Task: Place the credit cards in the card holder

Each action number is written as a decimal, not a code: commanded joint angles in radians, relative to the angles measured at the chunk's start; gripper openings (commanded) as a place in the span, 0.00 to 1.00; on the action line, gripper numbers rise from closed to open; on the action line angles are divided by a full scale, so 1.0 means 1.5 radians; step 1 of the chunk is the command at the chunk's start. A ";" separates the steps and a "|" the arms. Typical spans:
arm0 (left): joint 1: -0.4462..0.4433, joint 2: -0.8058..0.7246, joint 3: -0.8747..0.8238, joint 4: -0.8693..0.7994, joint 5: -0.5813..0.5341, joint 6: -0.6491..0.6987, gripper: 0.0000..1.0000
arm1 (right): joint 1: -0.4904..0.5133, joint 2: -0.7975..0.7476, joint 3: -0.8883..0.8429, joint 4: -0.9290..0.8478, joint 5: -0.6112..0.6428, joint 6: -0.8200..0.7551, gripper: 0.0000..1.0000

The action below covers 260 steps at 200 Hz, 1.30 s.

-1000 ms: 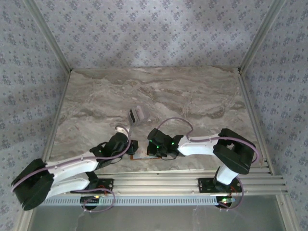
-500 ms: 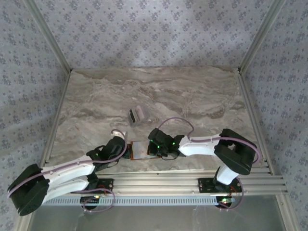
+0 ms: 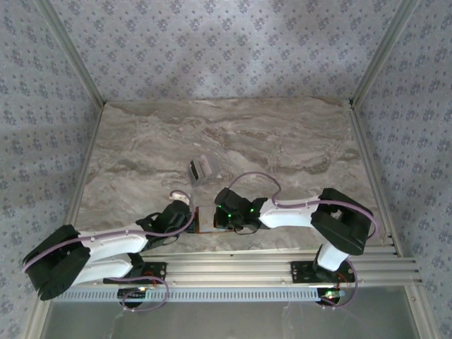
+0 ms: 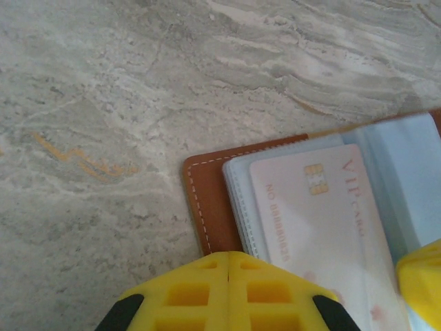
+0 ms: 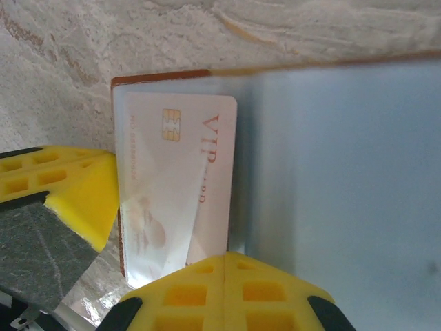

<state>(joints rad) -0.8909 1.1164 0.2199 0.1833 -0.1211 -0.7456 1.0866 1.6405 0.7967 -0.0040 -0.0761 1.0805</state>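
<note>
The brown card holder (image 3: 204,220) lies open near the table's front edge, between my two grippers. In the left wrist view its stitched leather edge (image 4: 207,200) frames a clear sleeve with a pale pink credit card (image 4: 317,214) in it, chip and "VIP" print showing. My left gripper (image 4: 229,258) is shut, its tip over the holder's left edge. In the right wrist view the same card (image 5: 182,158) lies beside the blue-grey inside (image 5: 344,172). My right gripper (image 5: 226,258) is shut, its tip by the fold. A small pale stack of credit cards (image 3: 201,169) rests farther back.
The marble table (image 3: 282,141) has metal rails along its front and patterned walls on three sides. The left gripper's yellow finger (image 5: 69,186) sits just left of the card in the right wrist view. The right gripper's finger (image 4: 422,276) shows in the left wrist view's corner.
My left gripper pulled back to the left, baring the holder, then returned to its left edge. The right gripper held still on the holder.
</note>
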 commanded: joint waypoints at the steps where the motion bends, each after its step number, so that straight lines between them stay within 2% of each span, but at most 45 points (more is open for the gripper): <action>1: -0.009 0.011 0.011 -0.006 0.010 -0.001 0.02 | 0.008 0.011 0.026 0.005 -0.007 -0.019 0.00; 52: -0.009 0.000 0.018 -0.028 -0.008 0.004 0.03 | 0.005 0.001 0.034 -0.024 0.004 -0.058 0.00; 100: -0.009 -0.016 0.017 -0.051 -0.028 0.008 0.04 | 0.005 -0.072 0.018 -0.121 0.063 -0.088 0.30; 114: -0.008 -0.016 0.017 -0.053 -0.029 0.008 0.05 | 0.005 -0.090 0.013 -0.144 0.079 -0.096 0.42; 151: -0.009 -0.015 0.019 -0.055 -0.030 0.010 0.05 | -0.002 -0.125 0.025 -0.223 0.142 -0.133 0.60; 164: -0.008 -0.013 0.020 -0.055 -0.031 0.012 0.05 | -0.007 -0.126 0.038 -0.245 0.160 -0.160 0.58; 185: -0.008 -0.005 0.024 -0.053 -0.031 0.012 0.05 | -0.015 -0.115 0.053 -0.240 0.183 -0.197 0.37; 195: -0.008 0.000 0.026 -0.052 -0.030 0.012 0.05 | -0.018 -0.101 0.066 -0.249 0.189 -0.209 0.33; 226: -0.008 0.014 0.031 -0.044 -0.024 0.015 0.05 | -0.020 -0.053 0.096 -0.243 0.204 -0.258 0.32; 260: -0.008 0.014 0.030 -0.042 -0.023 0.014 0.05 | -0.028 -0.002 0.125 -0.242 0.192 -0.285 0.37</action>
<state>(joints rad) -0.8989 1.1282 0.2489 0.1364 -0.1471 -0.7418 1.0550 1.5929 0.9504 -0.3351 0.1921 0.7132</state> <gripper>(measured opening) 0.055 0.358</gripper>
